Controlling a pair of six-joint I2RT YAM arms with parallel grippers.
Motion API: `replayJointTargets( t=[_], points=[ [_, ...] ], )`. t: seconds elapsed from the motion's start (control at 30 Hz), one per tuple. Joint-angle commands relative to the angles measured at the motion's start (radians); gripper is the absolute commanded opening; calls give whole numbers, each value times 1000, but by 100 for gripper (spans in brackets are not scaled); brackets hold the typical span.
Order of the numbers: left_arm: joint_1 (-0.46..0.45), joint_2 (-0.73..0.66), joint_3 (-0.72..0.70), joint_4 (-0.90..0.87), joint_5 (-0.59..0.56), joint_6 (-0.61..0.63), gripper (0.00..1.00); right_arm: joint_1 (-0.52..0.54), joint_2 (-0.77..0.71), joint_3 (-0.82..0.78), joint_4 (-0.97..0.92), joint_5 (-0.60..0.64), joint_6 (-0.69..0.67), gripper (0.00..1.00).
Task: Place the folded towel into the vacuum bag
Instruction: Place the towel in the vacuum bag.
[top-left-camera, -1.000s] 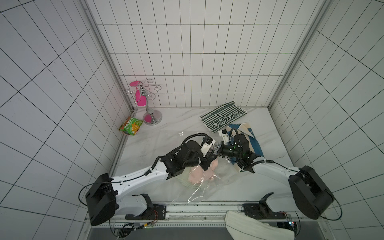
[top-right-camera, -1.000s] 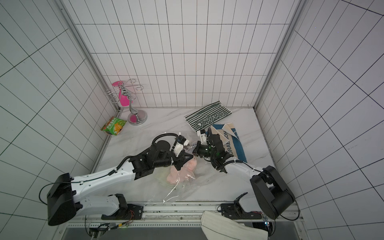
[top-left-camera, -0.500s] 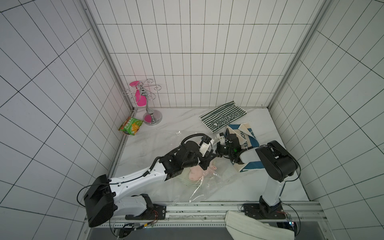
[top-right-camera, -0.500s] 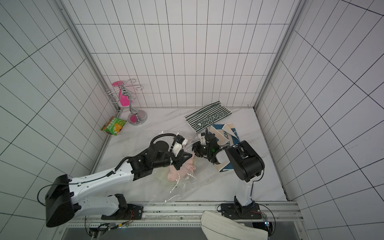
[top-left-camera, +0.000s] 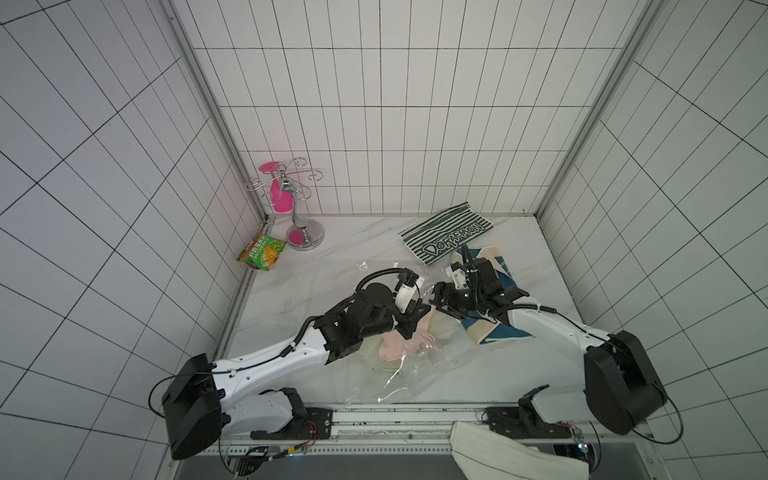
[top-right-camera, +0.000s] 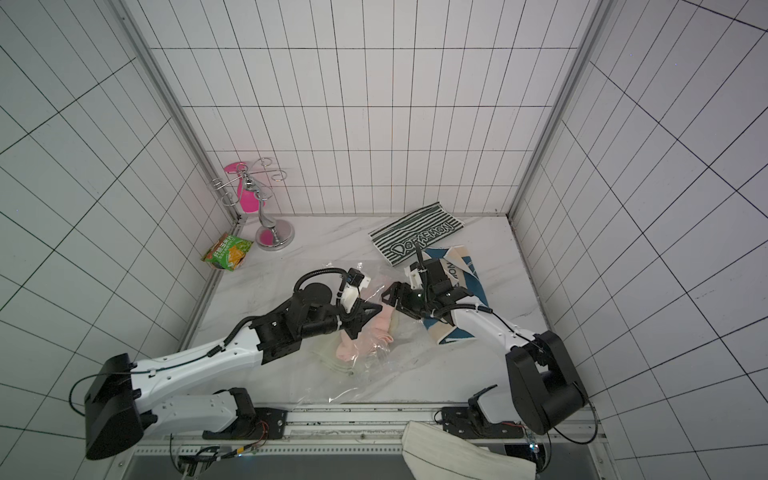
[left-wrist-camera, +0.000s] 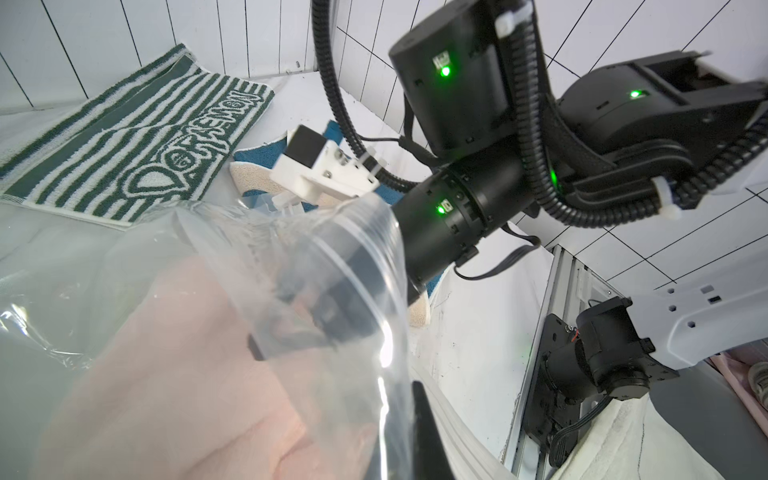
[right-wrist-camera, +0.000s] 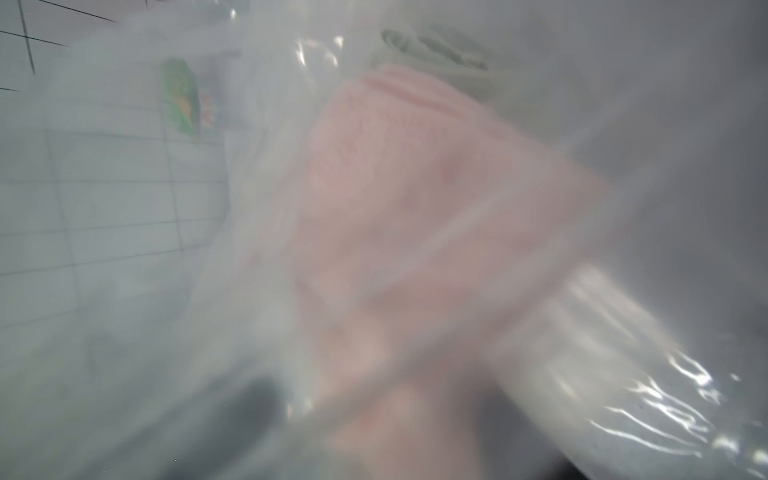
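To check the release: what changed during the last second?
The right gripper opened its jaws at the mouth of the vacuum bag, apparently releasing the pink towel inside it. The left gripper stays shut on the bag's edge; towel and bag have not moved.

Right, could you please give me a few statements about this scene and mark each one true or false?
1. The pink towel is at least partly inside the clear bag. True.
2. The right gripper has its jaws clamped on the pink towel. False: the jaws stand open.
3. The green snack packet sits beside the metal stand. True.
4. The striped towel is inside the clear bag. False: it lies flat on the table, behind the bag.
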Motion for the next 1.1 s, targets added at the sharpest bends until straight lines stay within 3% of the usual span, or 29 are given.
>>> replayJointTargets(
  t=[0.0,0.17,0.43,0.67,0.77,0.83,1.07],
  points=[
    [8,-11,-8,56,-9,1,0,13,-79,-64,-229,10,-25,75],
    [8,3,-11,83,25,-16,0,70,-130,-125,-204,10,98,70],
    [0,8,-13,96,57,-27,0,94,-7,-197,108,-60,288,65],
    [-1,4,-20,88,57,-22,0,159,7,-215,278,-139,416,42],
    [-1,6,-18,91,56,-19,0,183,11,-211,377,-188,469,19],
    [-1,5,-10,91,57,-19,0,189,10,-195,498,-241,530,9],
    [8,-72,-23,115,61,-36,0,224,-24,-128,868,-316,729,1]
  ],
)
